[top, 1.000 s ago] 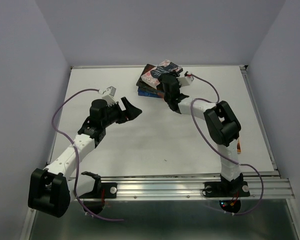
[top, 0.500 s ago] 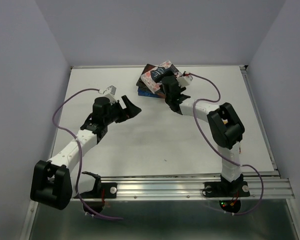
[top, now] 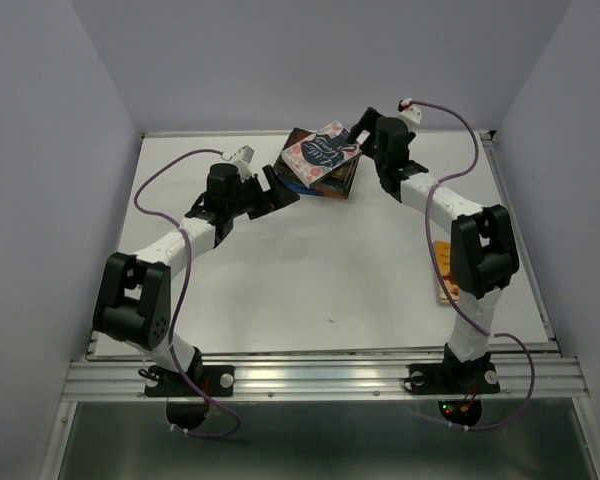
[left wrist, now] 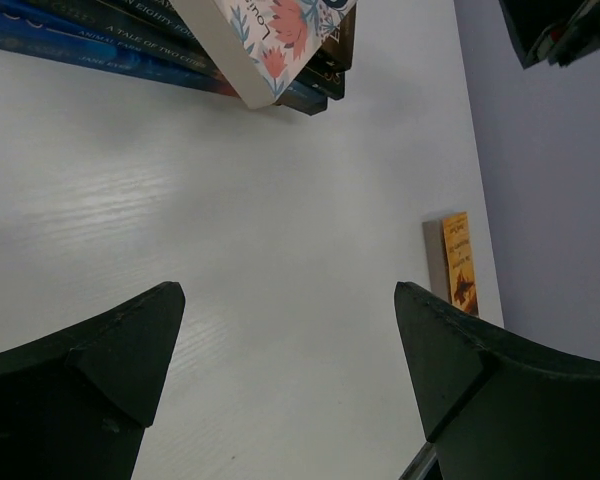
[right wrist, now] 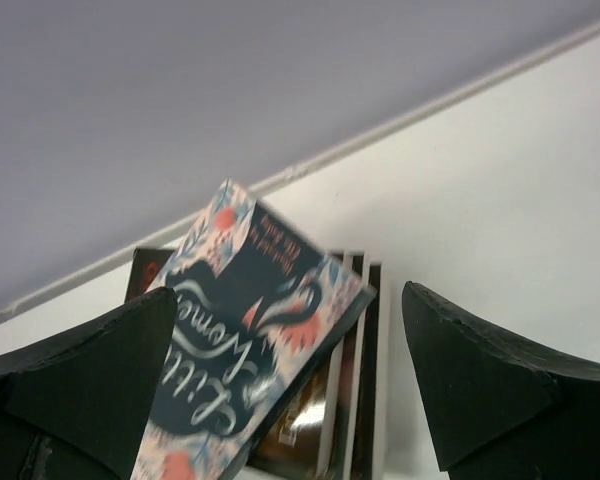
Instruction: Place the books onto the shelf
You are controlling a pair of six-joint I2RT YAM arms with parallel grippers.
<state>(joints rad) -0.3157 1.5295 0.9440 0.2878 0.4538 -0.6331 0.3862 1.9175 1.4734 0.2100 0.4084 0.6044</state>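
Books piled flat at the far middle of the table, close to the back wall. Topped by a floral paperback lying skewed and overhanging, probably loose enough to slide. Flanked on both sides: left gripper just beside the pile's near-left edge, right gripper just beside its far-right corner. Both spread fully, gripping nothing, touching nothing that can be made out. Seems set up for squeezing or squaring the pile between the two, though hard to say. One orange book well apart, at the table's right edge beside the right arm. Plain white matte surface, metal rail along the near edge, pale lilac walls on three sides. No shelf to be seen anywhere.
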